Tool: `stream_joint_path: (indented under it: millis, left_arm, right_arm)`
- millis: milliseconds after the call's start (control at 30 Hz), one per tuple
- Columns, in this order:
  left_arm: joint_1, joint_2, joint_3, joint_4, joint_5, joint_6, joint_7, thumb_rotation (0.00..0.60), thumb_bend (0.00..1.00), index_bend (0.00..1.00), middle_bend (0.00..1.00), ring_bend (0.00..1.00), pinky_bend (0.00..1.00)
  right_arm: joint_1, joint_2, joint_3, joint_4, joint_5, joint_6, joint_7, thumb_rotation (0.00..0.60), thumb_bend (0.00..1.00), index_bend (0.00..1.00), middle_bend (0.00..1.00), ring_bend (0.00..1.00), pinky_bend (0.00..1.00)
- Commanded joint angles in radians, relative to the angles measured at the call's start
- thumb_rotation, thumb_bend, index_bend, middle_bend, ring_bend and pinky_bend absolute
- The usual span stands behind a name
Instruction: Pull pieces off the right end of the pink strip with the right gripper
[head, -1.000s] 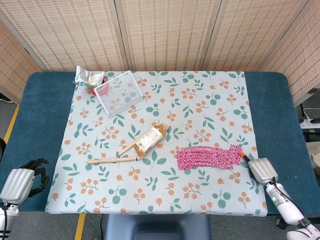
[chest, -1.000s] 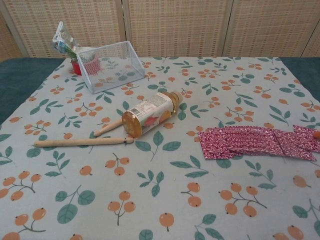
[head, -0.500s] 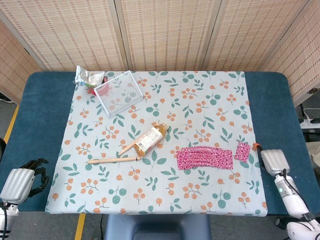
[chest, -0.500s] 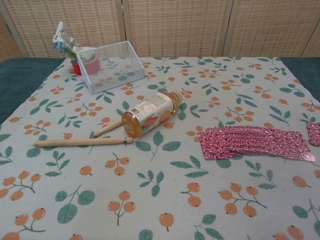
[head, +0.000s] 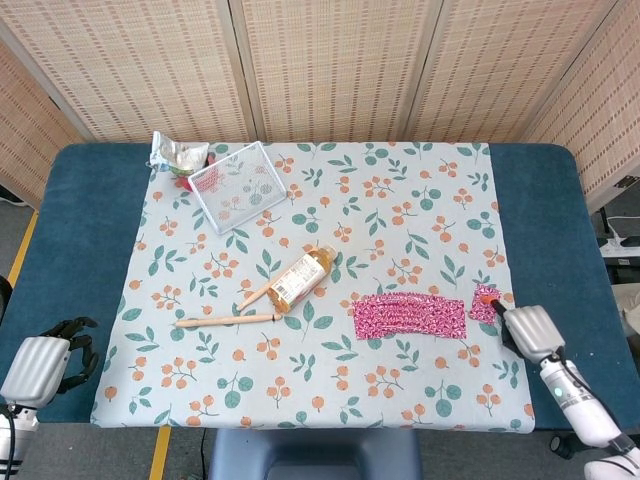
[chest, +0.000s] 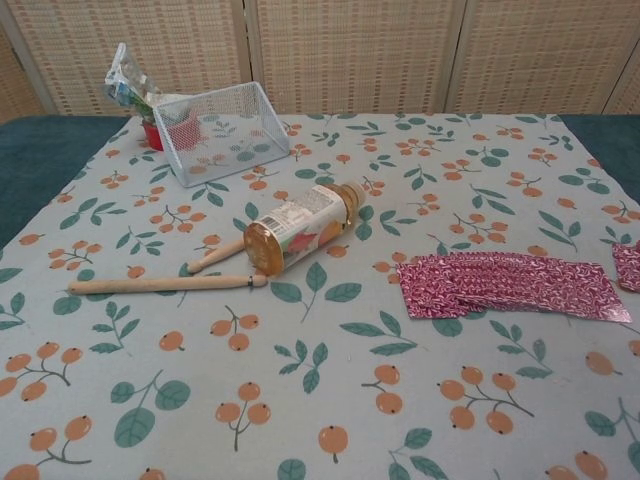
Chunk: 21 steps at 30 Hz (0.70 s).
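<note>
Both hands have ribbed silver-grey backs: the left hand (head: 40, 365) has black fingers (head: 78, 338), the right hand (head: 527, 331) an orange fingertip.

The strip (head: 409, 316) lies right of frame centre, a torn-off piece (head: 483, 303) just beside its right end. The bottle (head: 301, 278) lies at centre, two sticks (head: 226, 320) to its lower left. The wire basket (head: 238, 186) sits upper left.

A bottle (head: 301, 278) is lying beside two wooden sticks (head: 226, 320) on the floral-clothed surface (head: 400, 190), a wire basket (head: 238, 185) sitting behind.
</note>
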Motion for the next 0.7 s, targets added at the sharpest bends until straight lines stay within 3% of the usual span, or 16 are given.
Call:
stream_joint_path:
  millis: [33, 700]
  left_arm:
    - [0.0, 0.0, 0.0, 0.0, 0.0, 0.0, 0.0, 0.6, 0.66, 0.28, 0.31, 0.33, 0.57]
    - [0.0, 0.001, 0.0, -0.002, 0.0, 0.001, -0.001, 0.6, 0.66, 0.28, 0.31, 0.34, 0.57]
  right_arm:
    - [0.004, 0.016, -0.056, -0.015, -0.077, 0.029, 0.049, 0.6, 1.0, 0.17, 0.78, 0.91, 0.8]
    - [0.013, -0.043, -0.083, 0.07, -0.088, 0.007, 0.034, 0.6, 1.0, 0.16, 0.78, 0.91, 0.8]
